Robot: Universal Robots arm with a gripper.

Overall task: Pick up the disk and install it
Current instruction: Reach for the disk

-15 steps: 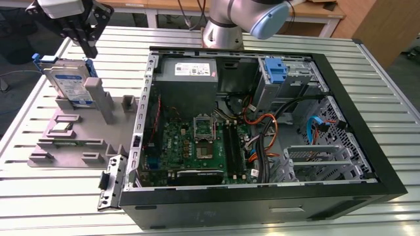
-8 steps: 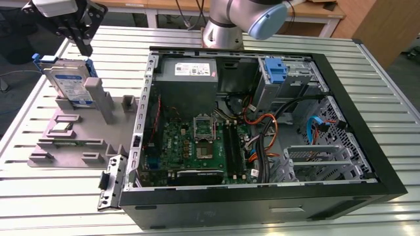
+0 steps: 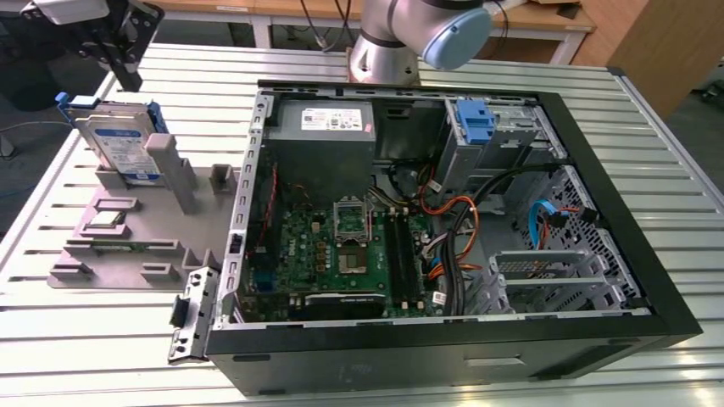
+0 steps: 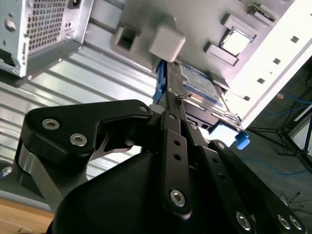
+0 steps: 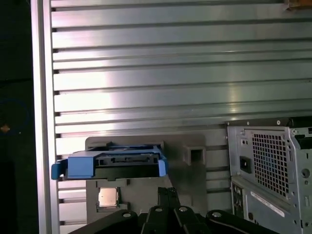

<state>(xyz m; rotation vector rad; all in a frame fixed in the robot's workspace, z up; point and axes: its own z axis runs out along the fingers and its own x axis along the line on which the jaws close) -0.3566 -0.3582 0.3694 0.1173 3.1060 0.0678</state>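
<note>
The disk (image 3: pixel 119 144) stands on edge in a slot at the far end of a grey holder plate (image 3: pixel 125 250), at the exterior view's left. It is silver with a white-and-blue label and a blue carrier frame. My gripper (image 3: pixel 127 78) hangs above and just beyond it, apart from it, black fingers together and holding nothing. In both wrist views the disk (image 4: pixel 197 83) (image 5: pixel 114 163) lies just past the closed fingertips of the gripper (image 4: pixel 170 100) (image 5: pixel 166 192).
An open computer case (image 3: pixel 667 254) fills the middle of the slatted metal table. Inside it are a blue caddy (image 3: pixel 476 119), a grey power supply (image 3: pixel 328 119) and a metal drive cage (image 3: pixel 548 271). A small square chip (image 3: pixel 105 220) sits on the holder plate.
</note>
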